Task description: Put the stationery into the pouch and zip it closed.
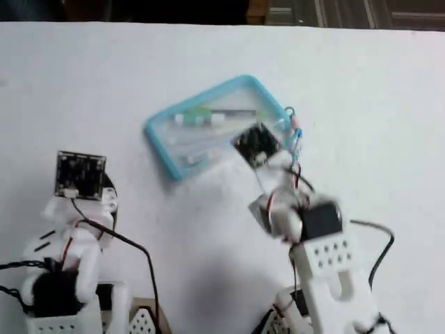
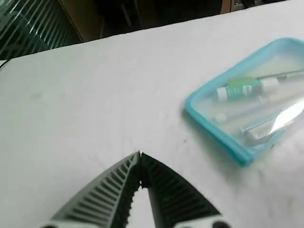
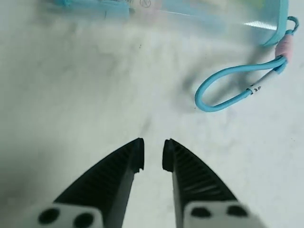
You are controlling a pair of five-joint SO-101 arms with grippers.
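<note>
Pouch (image 1: 208,129), clear with blue trim, lies flat mid-counter (image 1: 83,76), stationery already inside. Can't tell if the zip is shut. Blue loop cord (image 3: 228,80) with a pink bead (image 3: 285,47) hangs off the pouch corner and lies on the counter.

Right gripper (image 3: 153,154) hovers low just beside that corner, near the cord. Its fingers (image 3: 123,166) are a narrow gap apart and hold nothing. Left gripper (image 2: 140,159) is well apart from the pouch, its fingers (image 2: 118,185) closed tip to tip, also empty.

Risks:
- The pouch looks light and loose on a smooth counter. A pull on the cord would likely drag or spin it instead of running the zip, since nothing braces it.
- The cord is thin and floppy, so the fingers may close beside it or slip off.
- The narrow gap leaves little room for aiming error.
- Glare on the clear plastic hides the zip line, so a half-shut zip could pass as done.

Counts:
- 1 pouch, 1 loop cord, 1 pink bead, 2 grippers.
- Stationery inside: at least 3, namely a green-labelled marker (image 2: 242,88), a thin pen (image 2: 285,74) and a silvery piece (image 2: 270,126). Exact total unclear.
</note>
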